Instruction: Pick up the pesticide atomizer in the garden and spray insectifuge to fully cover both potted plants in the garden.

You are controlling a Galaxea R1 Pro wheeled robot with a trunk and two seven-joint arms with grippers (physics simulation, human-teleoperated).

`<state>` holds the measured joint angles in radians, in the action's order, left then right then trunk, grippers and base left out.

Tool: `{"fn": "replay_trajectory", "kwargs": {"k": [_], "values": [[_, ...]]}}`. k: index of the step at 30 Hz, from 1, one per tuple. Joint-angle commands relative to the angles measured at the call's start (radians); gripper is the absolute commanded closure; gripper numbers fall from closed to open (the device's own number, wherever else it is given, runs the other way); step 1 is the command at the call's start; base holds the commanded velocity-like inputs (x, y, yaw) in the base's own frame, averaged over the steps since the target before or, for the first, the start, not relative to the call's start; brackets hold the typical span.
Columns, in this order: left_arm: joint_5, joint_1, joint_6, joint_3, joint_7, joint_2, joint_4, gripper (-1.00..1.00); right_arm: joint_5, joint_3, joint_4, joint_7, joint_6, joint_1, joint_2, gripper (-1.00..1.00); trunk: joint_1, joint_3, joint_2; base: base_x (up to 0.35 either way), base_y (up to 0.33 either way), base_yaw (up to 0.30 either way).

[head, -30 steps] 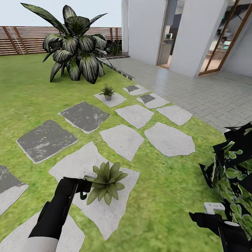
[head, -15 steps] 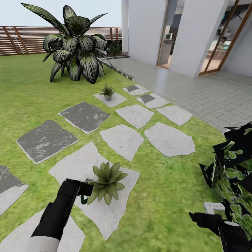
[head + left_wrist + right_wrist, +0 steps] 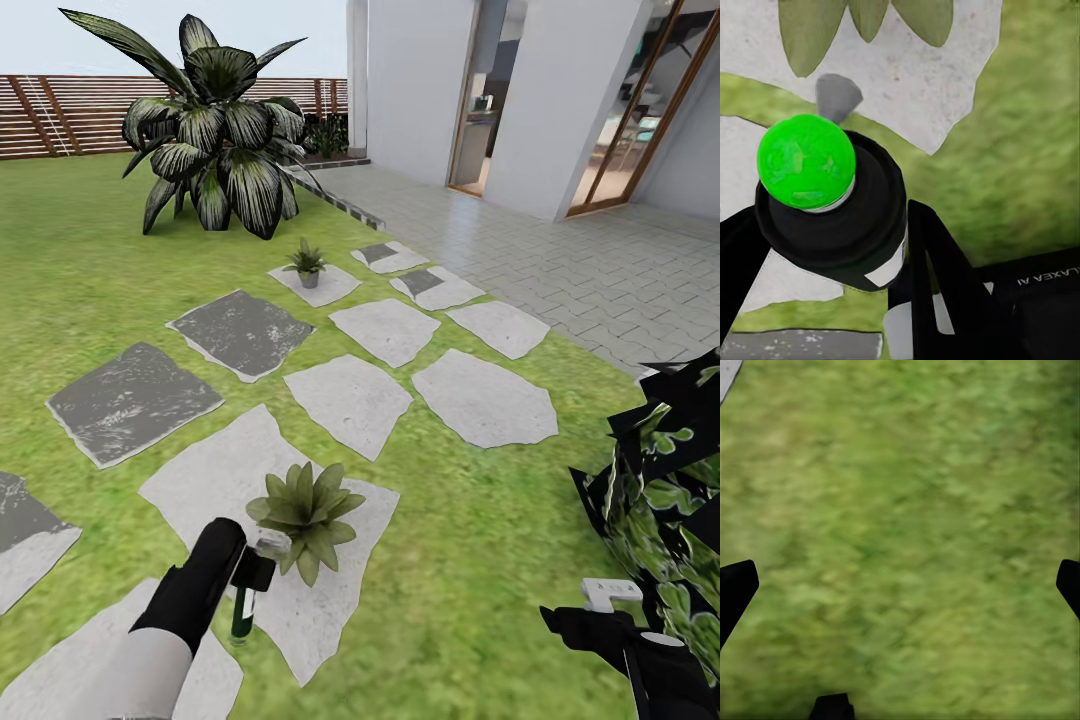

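My left gripper (image 3: 252,574) is shut on the pesticide atomizer (image 3: 242,612), a slim dark-green bottle hanging almost upright with its bright-green spray head (image 3: 271,545) short of the near potted plant (image 3: 305,514). That olive rosette sits on a white stepping stone (image 3: 300,610). The far potted plant (image 3: 306,262) stands in a small grey pot on another stone. In the left wrist view the atomizer (image 3: 806,161) sits end-on between black fingers (image 3: 945,281), with leaves (image 3: 810,30) beyond. My right gripper (image 3: 606,606) is low at the right, open (image 3: 900,585) over bare grass.
A round dark leafy bush (image 3: 665,480) crowds my right arm. A big striped-leaf palm (image 3: 215,130) and a slatted wooden fence (image 3: 60,115) stand at the lawn's far side. Grey and white stepping stones (image 3: 240,330) cross the grass, and a paved patio (image 3: 580,260) lies to the right.
My left arm has drawn back and turned, bringing the atomizer from lying sideways beside the near plant to hanging upright with its spray head short of the leaves. The right arm is still.
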<state>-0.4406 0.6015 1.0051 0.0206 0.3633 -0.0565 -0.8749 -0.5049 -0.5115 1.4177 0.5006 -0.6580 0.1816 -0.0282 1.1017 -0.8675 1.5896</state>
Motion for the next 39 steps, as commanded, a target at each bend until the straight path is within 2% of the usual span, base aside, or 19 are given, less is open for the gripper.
{"fn": "replay_trajectory", "kwargs": {"k": [1,12,23,25,29,32,39], "values": [[-0.01,0.006,0.003,0.002,0.01,0.0,0.0,1.0,-0.01,-0.002,0.001,0.01,-0.001,0.001,-0.001,-1.0,0.0,-0.001,0.0,0.0,0.0,0.0],[-0.011,0.132,0.006,0.002,0.01,0.0,0.027,1.0,-0.01,-0.002,0.002,0.01,-0.002,0.001,-0.001,-1.0,0.0,-0.001,0.0,0.0,0.0,0.0],[-0.012,0.264,0.01,0.001,0.01,0.0,0.24,1.0,-0.01,-0.002,0.002,0.01,-0.002,0.001,-0.001,-1.0,0.0,-0.001,0.0,0.0,0.0,0.0],[-0.012,0.3,0.01,0.0,0.01,0.0,0.302,1.0,-0.01,-0.002,0.002,0.01,-0.002,0.001,-0.001,-1.0,0.0,-0.001,0.0,0.0,0.0,0.0],[-0.012,0.37,0.01,-0.039,0.01,0.0,0.417,1.0,-0.01,-0.002,0.002,0.01,-0.002,0.001,-0.001,-1.0,0.0,-0.001,0.0,0.0,0.0,0.0],[-0.012,0.397,0.01,-0.072,0.01,-0.001,0.472,1.0,-0.01,-0.002,0.002,0.01,-0.002,0.001,-0.001,-1.0,0.0,-0.001,0.0,0.0,0.0,0.0],[-0.012,0.431,0.009,-0.088,0.01,-0.001,0.52,1.0,-0.01,-0.002,0.002,0.01,-0.002,0.001,-0.001,-1.0,0.0,-0.001,0.0,0.0,0.0,0.0]]}}
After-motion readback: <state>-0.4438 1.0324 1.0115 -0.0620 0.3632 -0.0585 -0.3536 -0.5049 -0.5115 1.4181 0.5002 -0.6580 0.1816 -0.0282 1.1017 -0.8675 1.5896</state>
